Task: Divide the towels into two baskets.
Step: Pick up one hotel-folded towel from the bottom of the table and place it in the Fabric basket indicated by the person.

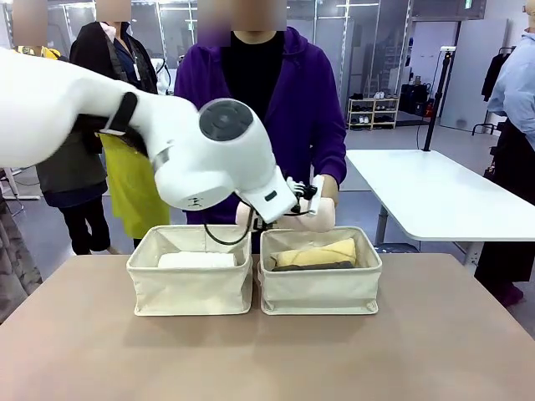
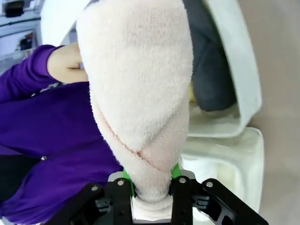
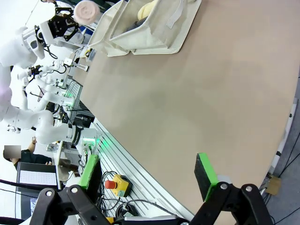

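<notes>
My left gripper (image 1: 307, 199) reaches over the far rim of the baskets and is shut on the pale pink-cream towel (image 1: 318, 219). In the left wrist view the pink-cream towel (image 2: 140, 93) is pinched between the green pads of my left gripper (image 2: 151, 185), and the person's hand (image 2: 68, 63) is beside its left edge. The left basket (image 1: 191, 288) holds the white towel (image 1: 196, 260). Inside the right basket (image 1: 320, 292) lie the yellow towel (image 1: 316, 253) and the dark grey towel (image 1: 311, 266). My right gripper (image 3: 147, 176) hangs open over bare tabletop, far from the baskets (image 3: 154, 40).
A person in a purple hoodie (image 1: 288, 100) stands right behind the baskets. A white table (image 1: 435, 196) is at the back right. Beyond the wooden table's edge (image 3: 140, 164) sit a red stop button (image 3: 110, 183) and cables. The near tabletop (image 1: 267, 359) is bare.
</notes>
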You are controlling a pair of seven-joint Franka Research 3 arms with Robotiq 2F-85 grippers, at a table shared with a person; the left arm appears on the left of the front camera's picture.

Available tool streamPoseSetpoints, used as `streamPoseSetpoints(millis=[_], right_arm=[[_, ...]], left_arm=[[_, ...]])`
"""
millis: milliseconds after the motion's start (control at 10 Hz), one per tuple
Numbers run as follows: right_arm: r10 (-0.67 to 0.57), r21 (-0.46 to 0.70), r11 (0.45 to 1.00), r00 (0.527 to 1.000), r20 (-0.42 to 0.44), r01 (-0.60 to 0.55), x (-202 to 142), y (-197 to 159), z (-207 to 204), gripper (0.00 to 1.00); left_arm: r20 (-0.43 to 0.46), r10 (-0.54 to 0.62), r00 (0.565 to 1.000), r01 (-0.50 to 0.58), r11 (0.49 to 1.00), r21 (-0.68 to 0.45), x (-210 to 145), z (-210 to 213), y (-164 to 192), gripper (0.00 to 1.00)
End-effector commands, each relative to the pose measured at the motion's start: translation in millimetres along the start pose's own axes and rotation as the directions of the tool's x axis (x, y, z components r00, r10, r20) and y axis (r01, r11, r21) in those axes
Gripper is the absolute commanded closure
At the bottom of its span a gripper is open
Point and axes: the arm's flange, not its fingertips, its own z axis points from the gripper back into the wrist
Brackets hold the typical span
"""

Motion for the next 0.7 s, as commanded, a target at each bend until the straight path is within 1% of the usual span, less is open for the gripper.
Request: streamPoseSetpoints(millis=[0, 100, 200, 400, 600], right_arm=[[0.009, 0.010, 1.000, 1.000, 0.007, -0.009, -2, 2, 1, 0.00], [0.009, 0.010, 1.000, 1.000, 0.007, -0.009, -2, 2, 1, 0.00], [0.009, 0.010, 1.000, 1.000, 0.007, -0.009, -2, 2, 1, 0.00], [0.009, 0.010, 1.000, 1.000, 0.007, -0.009, -2, 2, 1, 0.00], [0.009, 0.010, 1.000, 1.000, 0.007, -0.009, -2, 2, 1, 0.00]], left_arm=[[-0.091, 0.019, 0.996, -0.014, 0.999, 0.049, 42, -32, -1, 0.67], [-0.087, 0.016, 0.996, -0.012, 0.999, 0.040, 50, -41, 0, 0.67], [-0.102, 0.022, 0.995, -0.017, 0.999, 0.044, 57, -50, 0, 0.67], [-0.139, 0.075, 0.987, -0.071, 0.997, 0.036, 57, -68, -11, 0.67], [-0.132, 0.065, 0.989, -0.061, 0.998, 0.031, 57, -77, -18, 0.67]])
